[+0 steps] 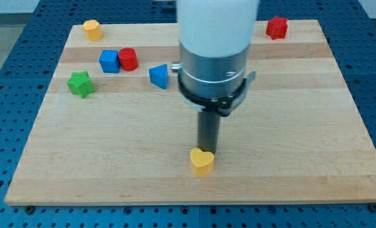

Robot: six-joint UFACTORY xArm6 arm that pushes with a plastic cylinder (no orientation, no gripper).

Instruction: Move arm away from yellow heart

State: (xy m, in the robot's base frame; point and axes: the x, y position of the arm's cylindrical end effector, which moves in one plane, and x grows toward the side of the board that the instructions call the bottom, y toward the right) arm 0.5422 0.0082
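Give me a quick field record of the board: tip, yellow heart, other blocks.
tip: my tip right behind the yellow heart, contact unclear
top left: yellow block
left group: blue cube beside red cylinder; green star; blue triangle
top right: red block
surface: wooden board

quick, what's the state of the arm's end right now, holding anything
No gripper or fingers, only a rod.
My tip: holding nothing, right behind the yellow heart, at its top edge; whether they touch cannot be told.
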